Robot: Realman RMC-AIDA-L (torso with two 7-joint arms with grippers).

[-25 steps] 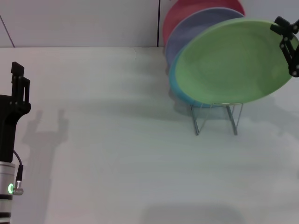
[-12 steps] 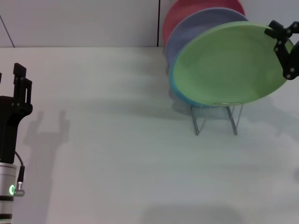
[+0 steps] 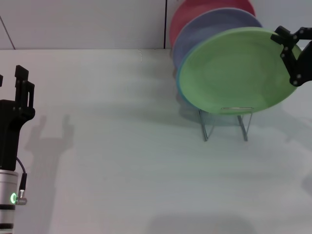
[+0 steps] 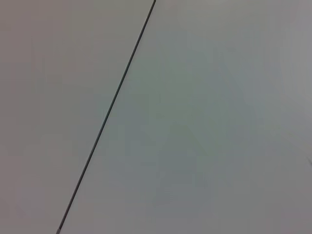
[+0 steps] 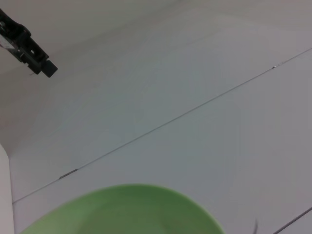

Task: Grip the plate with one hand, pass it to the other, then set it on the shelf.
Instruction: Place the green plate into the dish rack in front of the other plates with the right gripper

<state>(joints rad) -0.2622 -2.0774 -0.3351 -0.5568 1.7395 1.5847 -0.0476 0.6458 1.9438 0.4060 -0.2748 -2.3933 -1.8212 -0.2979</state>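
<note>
Moved: plate point(image 3: 234, 73) has settled lower onto shelf point(image 3: 225, 124) | right claw point(image 3: 292, 56) at 3 o'clock pinches its rim, steadying it upright | left claw point(image 3: 17, 97) parked at 9 o'clock, fingers cannot tell.

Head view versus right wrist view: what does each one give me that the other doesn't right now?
Only the head view shows the wire rack on the table, the lavender plate and red plate behind, the right gripper clamped on the green plate's rim, and part of the left arm, parked at the table's left side. The right wrist view shows more of the seam lines of the wall behind. Both share the green plate and the left gripper.
</note>
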